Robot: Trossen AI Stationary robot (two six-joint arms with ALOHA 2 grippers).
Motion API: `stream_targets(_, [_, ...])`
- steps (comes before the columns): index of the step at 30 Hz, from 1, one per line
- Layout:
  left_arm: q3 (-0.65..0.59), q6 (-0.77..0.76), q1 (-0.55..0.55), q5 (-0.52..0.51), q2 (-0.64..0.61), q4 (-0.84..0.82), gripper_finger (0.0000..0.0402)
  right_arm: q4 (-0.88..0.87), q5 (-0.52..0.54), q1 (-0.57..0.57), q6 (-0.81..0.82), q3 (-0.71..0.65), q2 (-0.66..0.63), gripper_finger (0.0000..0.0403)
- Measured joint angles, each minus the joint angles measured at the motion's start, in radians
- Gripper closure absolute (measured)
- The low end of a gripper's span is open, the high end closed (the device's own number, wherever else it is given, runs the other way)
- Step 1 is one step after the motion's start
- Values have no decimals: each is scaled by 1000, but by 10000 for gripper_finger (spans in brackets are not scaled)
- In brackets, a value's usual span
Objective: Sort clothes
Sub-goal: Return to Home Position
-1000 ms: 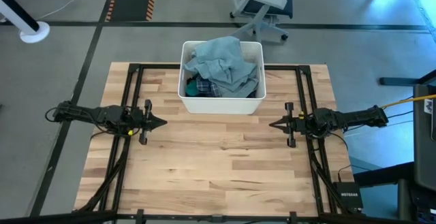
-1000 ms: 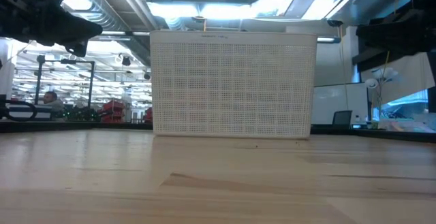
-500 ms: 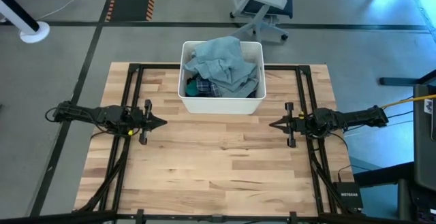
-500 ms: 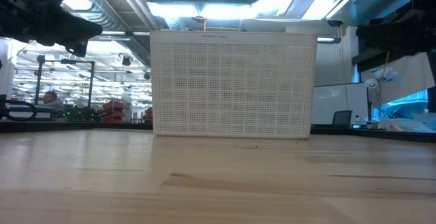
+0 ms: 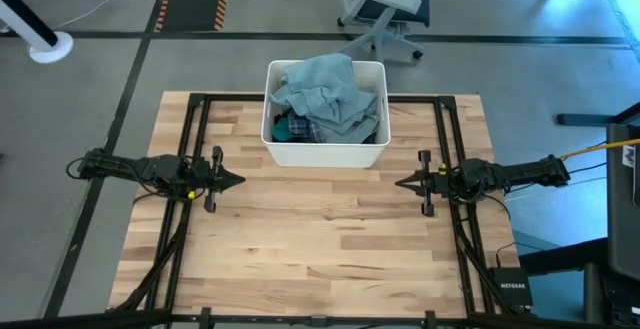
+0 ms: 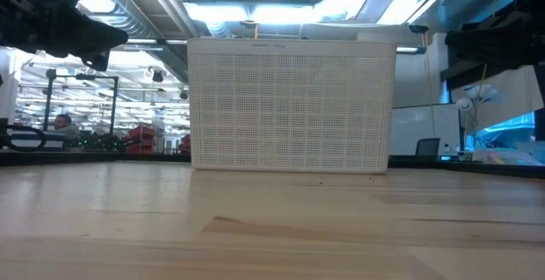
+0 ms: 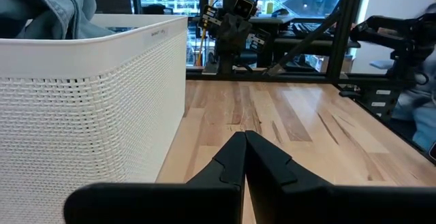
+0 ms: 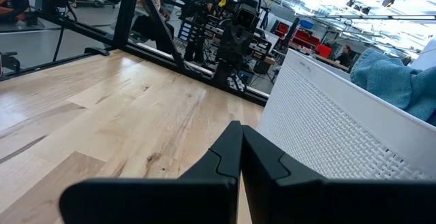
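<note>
The clothes (image 5: 322,97) are piled in a white plastic bin (image 5: 325,154) at the table's far middle: light blue denim on top, with plaid and teal pieces showing beneath. The denim also shows over the bin's rim in the left wrist view (image 7: 48,6) and the right wrist view (image 8: 398,74). My left gripper (image 5: 238,180) is shut and empty above the table's left side, pointing toward the right. My right gripper (image 5: 400,182) is shut and empty above the right side, pointing toward the left. Both are nearer to the front than the bin.
The bin's mesh front wall (image 6: 289,105) stands on the wooden table (image 5: 320,249). Black frame rails (image 5: 200,119) run along the table's left, right and far sides. An office chair (image 5: 385,9) stands on the floor beyond the table.
</note>
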Motion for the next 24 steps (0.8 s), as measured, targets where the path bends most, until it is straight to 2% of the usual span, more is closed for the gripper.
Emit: stream_targets(24, [0,0,0,0,0,0,398,0,0,0,0,0,0,388])
